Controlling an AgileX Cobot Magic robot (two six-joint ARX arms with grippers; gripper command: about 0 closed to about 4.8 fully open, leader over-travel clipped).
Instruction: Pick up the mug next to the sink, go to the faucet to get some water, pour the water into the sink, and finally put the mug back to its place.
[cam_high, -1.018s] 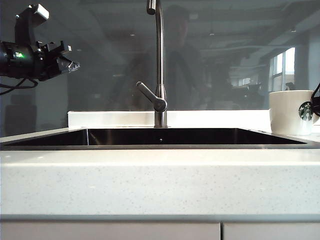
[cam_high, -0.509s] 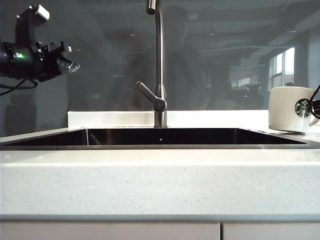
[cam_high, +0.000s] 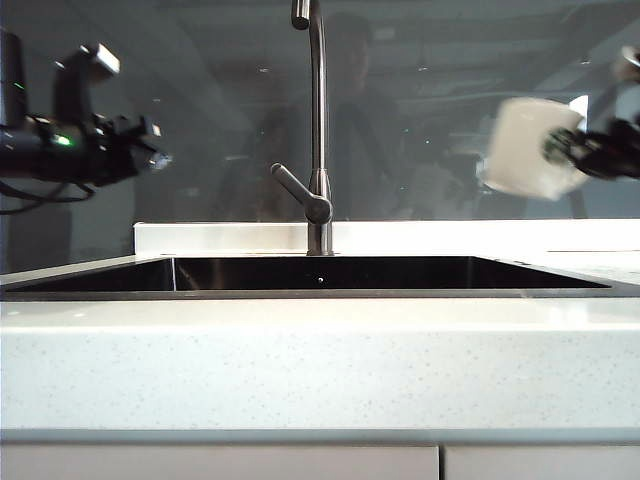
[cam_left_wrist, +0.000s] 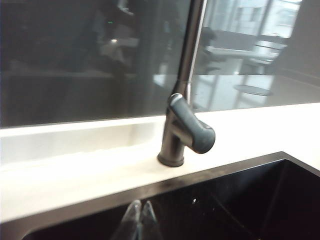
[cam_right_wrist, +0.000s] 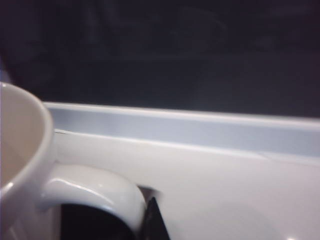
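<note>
The white mug (cam_high: 528, 148) with its green logo hangs tilted and blurred in the air at the right, above the counter beside the sink (cam_high: 320, 274). My right gripper (cam_high: 592, 152) is shut on its loop handle (cam_right_wrist: 95, 192); in the right wrist view one dark finger (cam_right_wrist: 152, 222) presses the outside of the handle. The steel faucet (cam_high: 318, 120) rises behind the sink's middle, its lever (cam_high: 298, 192) angled left. My left gripper (cam_high: 152, 157) hovers shut and empty at the left, above the sink's left end. In the left wrist view its tips (cam_left_wrist: 140, 212) point toward the faucet base (cam_left_wrist: 172, 150).
A white backsplash ledge (cam_high: 220, 238) runs behind the sink under a dark reflective glass wall. The speckled white countertop (cam_high: 320, 360) fills the foreground, with cabinet fronts below it.
The mug has left the counter, rising and shifting left while tilting in my right gripper. My left gripper has moved slightly right and lower.
</note>
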